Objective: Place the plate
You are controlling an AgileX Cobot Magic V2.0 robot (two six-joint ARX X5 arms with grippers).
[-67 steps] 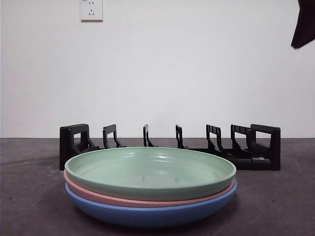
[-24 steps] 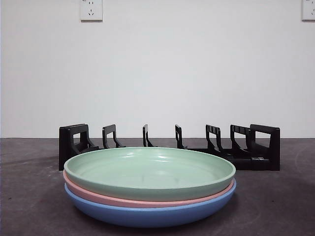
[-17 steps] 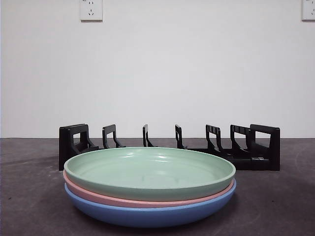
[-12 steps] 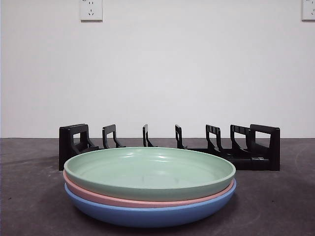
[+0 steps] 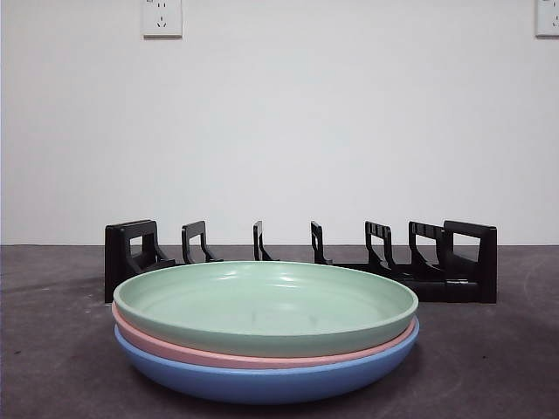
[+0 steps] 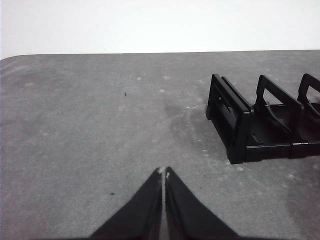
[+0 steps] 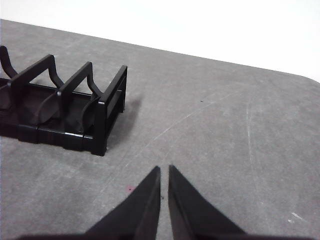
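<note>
A green plate (image 5: 265,303) lies on top of a pink plate (image 5: 175,348) and a blue plate (image 5: 262,379), stacked near the table's front. Behind them stands an empty black plate rack (image 5: 301,259) with several upright dividers. My left gripper (image 6: 163,172) is shut and empty, above bare table beside one end of the rack (image 6: 265,125). My right gripper (image 7: 164,169) is shut and empty, above bare table beside the rack's other end (image 7: 65,107). Neither gripper shows in the front view. The plates are out of both wrist views.
The grey table (image 5: 489,358) runs back to a white wall with two sockets (image 5: 162,17). The table's rounded far corners show in the wrist views (image 6: 20,57).
A black arm tip at the top right corner has left the front view, uncovering a wall socket. The plates and rack have not moved.
</note>
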